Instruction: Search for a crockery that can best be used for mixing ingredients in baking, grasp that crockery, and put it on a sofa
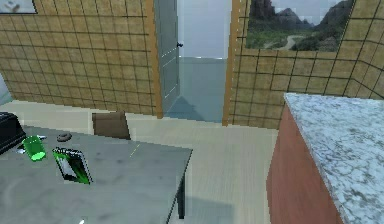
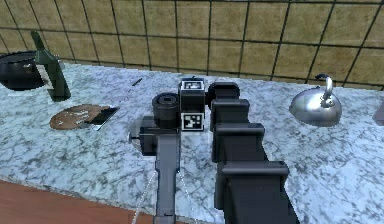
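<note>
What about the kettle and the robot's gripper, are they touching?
Apart. The arm side view shows the kettle at the right of the counter, with the dark arm and bare counter between it and the gripper.

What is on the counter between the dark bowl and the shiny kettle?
In the arm side view, between the dark bowl and the shiny kettle are a tall dark green thing, a brown plate and the robot's arm.

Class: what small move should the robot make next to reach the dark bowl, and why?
Probably a short drive forward: the dark bowl sits at the arm side view's left edge, past the brown plate, while the end effector is at the middle of the counter.
</note>
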